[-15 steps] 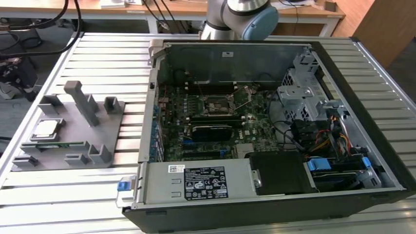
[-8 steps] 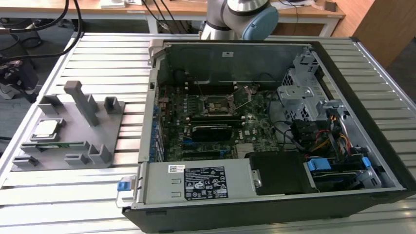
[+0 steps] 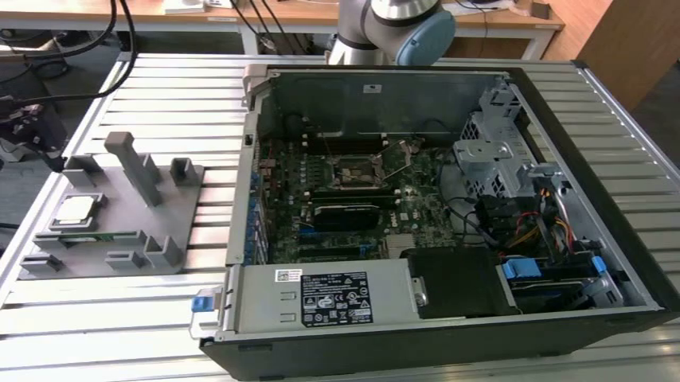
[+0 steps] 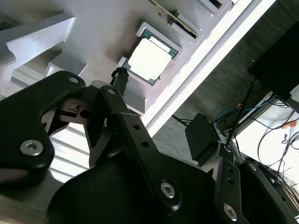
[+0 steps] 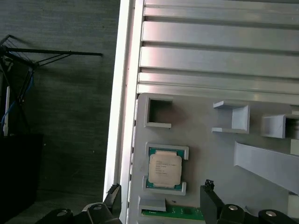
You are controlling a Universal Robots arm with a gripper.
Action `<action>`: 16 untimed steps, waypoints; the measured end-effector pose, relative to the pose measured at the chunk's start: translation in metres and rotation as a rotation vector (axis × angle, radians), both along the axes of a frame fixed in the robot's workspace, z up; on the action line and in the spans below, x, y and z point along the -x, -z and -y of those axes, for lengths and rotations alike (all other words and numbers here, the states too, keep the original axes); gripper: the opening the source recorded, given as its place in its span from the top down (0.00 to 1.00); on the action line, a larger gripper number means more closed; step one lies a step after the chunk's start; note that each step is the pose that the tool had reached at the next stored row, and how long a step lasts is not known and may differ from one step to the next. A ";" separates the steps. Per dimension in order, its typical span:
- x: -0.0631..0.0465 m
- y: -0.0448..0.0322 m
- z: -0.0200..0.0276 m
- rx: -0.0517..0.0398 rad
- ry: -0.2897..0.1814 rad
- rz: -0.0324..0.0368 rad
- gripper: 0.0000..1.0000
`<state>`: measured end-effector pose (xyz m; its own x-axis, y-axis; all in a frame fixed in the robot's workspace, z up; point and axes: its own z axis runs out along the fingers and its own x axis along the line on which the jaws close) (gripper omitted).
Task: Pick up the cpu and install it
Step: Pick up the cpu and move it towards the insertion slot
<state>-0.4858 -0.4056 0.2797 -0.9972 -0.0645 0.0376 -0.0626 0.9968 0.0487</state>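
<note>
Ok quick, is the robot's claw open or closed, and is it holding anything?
Gripper: open, holding nothing. The cpu sits in its slot on the gray tray.

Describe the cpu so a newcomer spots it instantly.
On the slatted metal table, at the exterior view's left of the open computer case, sits a grey fixture tray. The cpu lies flat in a square pocket on it: the only shiny silver square, beside a narrow green memory stick.

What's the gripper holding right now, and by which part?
Nothing. The gripper is open, with nothing between its fingertips. The cpu lies flat in its pocket on the grey fixture, not gripped.
</note>
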 end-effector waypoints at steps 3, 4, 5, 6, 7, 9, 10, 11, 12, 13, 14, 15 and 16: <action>0.000 0.0030 0.0000 0.0000 0.000 -0.0002 0.24; 0.000 0.0038 0.0000 0.0000 0.000 0.0000 0.24; 0.000 0.0043 0.0000 0.0000 0.000 -0.0002 0.24; 0.000 0.0050 0.0000 0.0000 0.000 -0.0001 0.24; 0.000 0.0057 0.0000 0.0000 0.000 -0.0001 0.24; 0.000 0.0074 0.0000 0.0000 0.000 -0.0001 0.24; 0.000 0.0083 0.0000 0.0000 0.000 -0.0002 0.24; 0.000 0.0092 0.0000 0.0000 0.000 -0.0001 0.24; 0.000 0.0100 0.0000 0.0000 0.000 -0.0001 0.24; 0.000 0.0109 0.0000 0.0000 0.000 -0.0002 0.24; 0.000 0.0119 0.0000 0.0000 0.000 -0.0001 0.24; 0.000 0.0129 0.0000 0.0000 0.000 -0.0002 0.24; 0.000 0.0140 0.0000 0.0002 0.000 -0.0002 0.24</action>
